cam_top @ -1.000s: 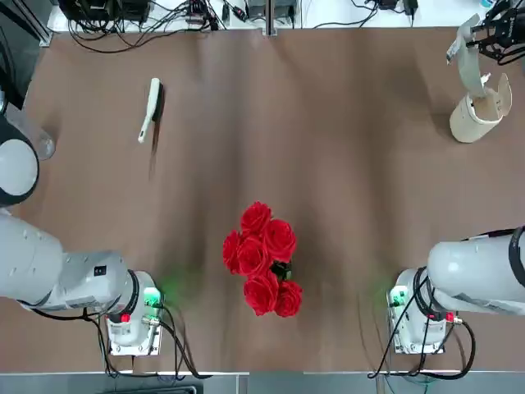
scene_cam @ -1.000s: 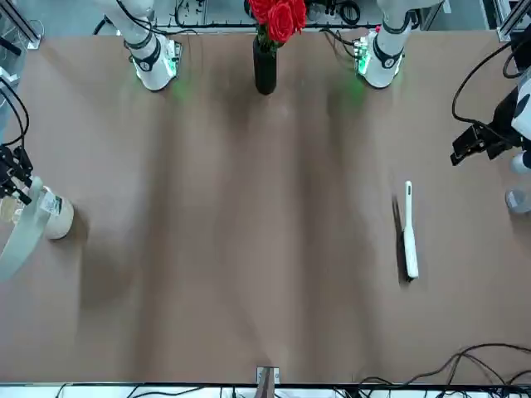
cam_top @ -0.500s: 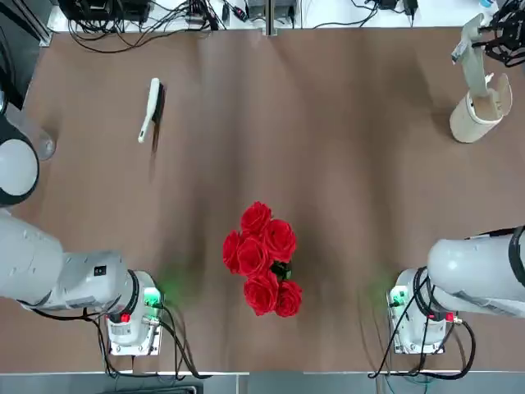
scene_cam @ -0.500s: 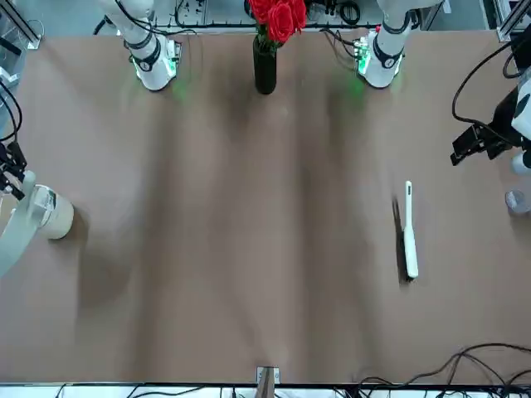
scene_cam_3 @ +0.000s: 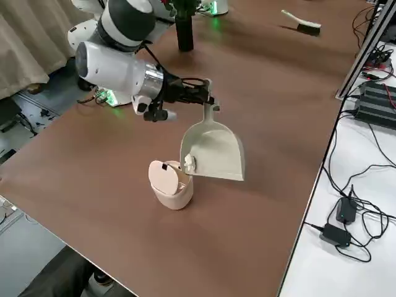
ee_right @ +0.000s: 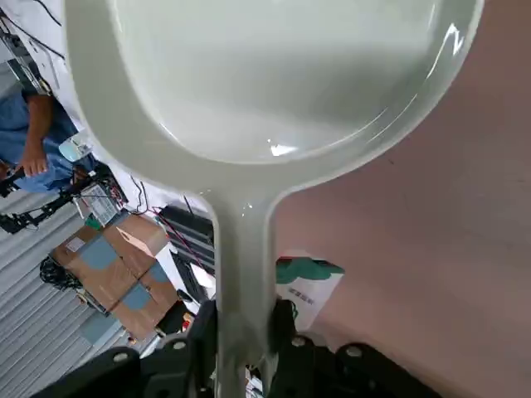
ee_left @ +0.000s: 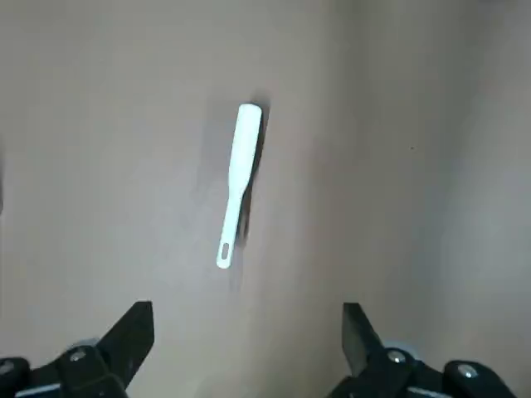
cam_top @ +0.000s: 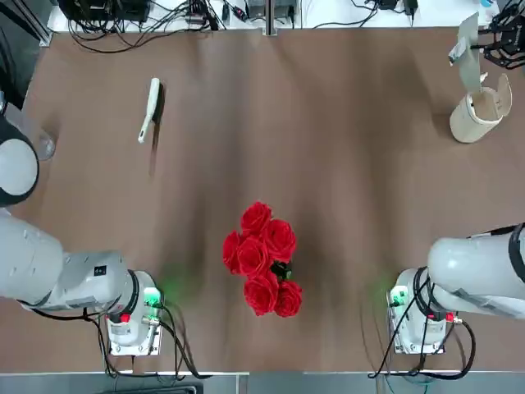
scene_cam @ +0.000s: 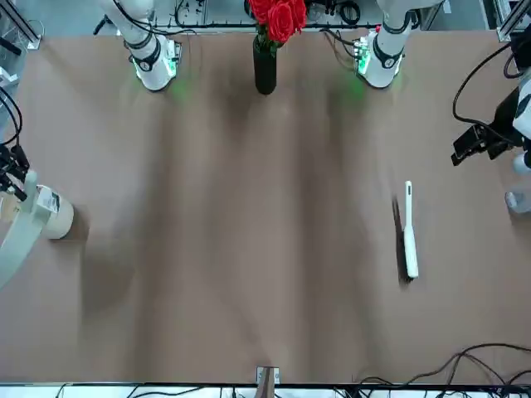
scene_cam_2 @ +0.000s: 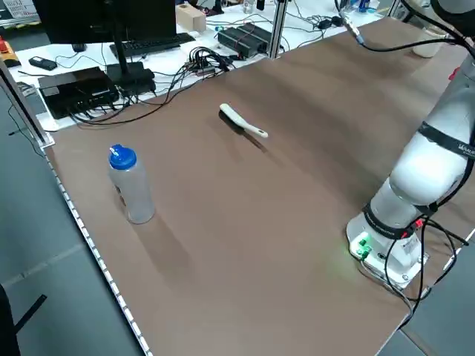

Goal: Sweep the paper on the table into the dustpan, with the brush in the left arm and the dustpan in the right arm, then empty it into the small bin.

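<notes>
right side view: right gripper (scene_cam_3: 201,94) clamped on dustpan (scene_cam_3: 212,151) handle, tipped mouth-down over small bin (scene_cam_3: 170,184) near table (scene_cam_3: 260,74) corner, paper (scene_cam_3: 189,163) at the lip. risk: bouncing off the swing lid. left gripper (ee_left: 247,348) open above brush (ee_left: 239,184).

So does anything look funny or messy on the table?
Nothing is spilled. The dustpan, held by the right gripper, tips mouth-down over the small bin, with the paper at its lip. The brush lies flat on the table.
</notes>
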You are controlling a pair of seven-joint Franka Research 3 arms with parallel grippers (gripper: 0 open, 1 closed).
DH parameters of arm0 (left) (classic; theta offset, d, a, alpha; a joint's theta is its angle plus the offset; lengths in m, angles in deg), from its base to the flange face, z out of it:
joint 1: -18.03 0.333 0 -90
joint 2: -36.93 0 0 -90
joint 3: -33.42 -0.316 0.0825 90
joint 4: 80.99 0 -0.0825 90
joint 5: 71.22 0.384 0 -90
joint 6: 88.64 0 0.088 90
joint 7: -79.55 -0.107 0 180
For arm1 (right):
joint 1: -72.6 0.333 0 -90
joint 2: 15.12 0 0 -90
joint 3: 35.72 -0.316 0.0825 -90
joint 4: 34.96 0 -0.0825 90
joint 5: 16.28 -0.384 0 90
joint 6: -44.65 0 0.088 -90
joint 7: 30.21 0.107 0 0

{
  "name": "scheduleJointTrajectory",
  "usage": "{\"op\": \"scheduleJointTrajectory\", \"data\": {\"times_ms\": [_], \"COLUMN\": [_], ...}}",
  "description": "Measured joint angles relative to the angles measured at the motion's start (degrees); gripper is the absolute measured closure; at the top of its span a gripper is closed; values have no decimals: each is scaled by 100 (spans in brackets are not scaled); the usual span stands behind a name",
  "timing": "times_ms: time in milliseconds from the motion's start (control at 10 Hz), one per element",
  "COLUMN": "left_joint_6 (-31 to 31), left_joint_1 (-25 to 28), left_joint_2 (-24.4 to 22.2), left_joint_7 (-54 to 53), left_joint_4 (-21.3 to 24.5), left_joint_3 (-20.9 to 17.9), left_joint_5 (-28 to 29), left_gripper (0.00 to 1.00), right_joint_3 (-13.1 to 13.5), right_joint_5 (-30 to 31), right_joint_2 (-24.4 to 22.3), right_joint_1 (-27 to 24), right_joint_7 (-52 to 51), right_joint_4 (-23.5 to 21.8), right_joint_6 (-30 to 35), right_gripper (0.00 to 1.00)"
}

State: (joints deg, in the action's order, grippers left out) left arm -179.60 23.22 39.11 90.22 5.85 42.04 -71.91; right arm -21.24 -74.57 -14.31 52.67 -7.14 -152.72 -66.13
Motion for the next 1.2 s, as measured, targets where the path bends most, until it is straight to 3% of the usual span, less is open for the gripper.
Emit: {"op": "scheduleJointTrajectory", "data": {"times_ms": [700, 1200], "left_joint_6": [0, 0], "left_joint_1": [0, 0], "left_joint_2": [0, 0], "left_joint_7": [0, 0], "left_joint_4": [-5, -7], "left_joint_3": [0, 1], "left_joint_5": [0, 0], "left_gripper": [0, 0], "right_joint_3": [16, -2], "right_joint_5": [-46, -391], "right_joint_2": [0, 64], "right_joint_1": [-526, -548], "right_joint_7": [-124, -60], "right_joint_4": [2, -1], "right_joint_6": [464, 504], "right_gripper": [67, 67]}}
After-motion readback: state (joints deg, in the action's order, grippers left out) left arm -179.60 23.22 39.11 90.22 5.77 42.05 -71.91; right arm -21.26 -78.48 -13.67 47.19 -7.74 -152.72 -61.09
